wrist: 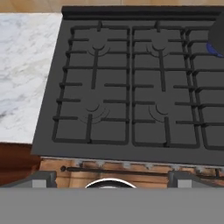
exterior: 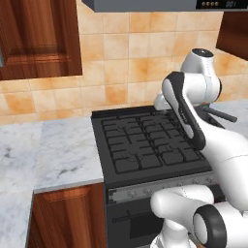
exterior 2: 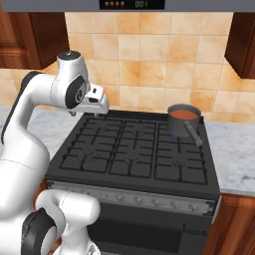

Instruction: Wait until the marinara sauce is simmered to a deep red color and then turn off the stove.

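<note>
Tan tiles back the stove, set into a marble desk. At its far right burner the marinara sauce sits orange-red in a saucepan — probably not yet deep enough. The claw is held with jaws apart above the grates; waiting is advised — the colour should be watched before any front knob is turned.
</note>
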Controlling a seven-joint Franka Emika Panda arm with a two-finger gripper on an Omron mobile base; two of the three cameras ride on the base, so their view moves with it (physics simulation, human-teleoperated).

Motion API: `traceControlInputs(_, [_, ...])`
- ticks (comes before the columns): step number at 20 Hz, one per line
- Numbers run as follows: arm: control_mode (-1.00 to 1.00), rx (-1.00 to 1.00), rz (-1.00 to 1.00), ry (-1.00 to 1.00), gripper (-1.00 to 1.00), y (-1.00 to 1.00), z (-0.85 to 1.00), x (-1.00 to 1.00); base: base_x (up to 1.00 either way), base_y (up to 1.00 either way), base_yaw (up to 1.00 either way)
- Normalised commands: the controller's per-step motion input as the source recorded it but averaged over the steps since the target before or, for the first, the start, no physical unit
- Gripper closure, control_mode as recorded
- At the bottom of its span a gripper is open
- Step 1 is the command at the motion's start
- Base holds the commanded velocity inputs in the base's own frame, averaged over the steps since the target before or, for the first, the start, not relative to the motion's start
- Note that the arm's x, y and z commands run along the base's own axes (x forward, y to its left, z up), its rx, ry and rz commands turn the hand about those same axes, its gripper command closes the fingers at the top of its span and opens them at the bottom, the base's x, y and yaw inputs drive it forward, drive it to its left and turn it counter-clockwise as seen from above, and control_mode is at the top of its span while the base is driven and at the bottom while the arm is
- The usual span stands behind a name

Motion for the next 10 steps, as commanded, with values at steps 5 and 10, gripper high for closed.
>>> traceControlInputs(5, [-1.00,0.16,0.00,-0.01,-1.00,-0.80,-0.16,-0.30,0.00,0.00,0.00])
traceControlInputs(10, [-1.00,0.10,0.00,-0.05,-1.00,-0.54,-0.31,-0.26,0.00,0.00,0.00])
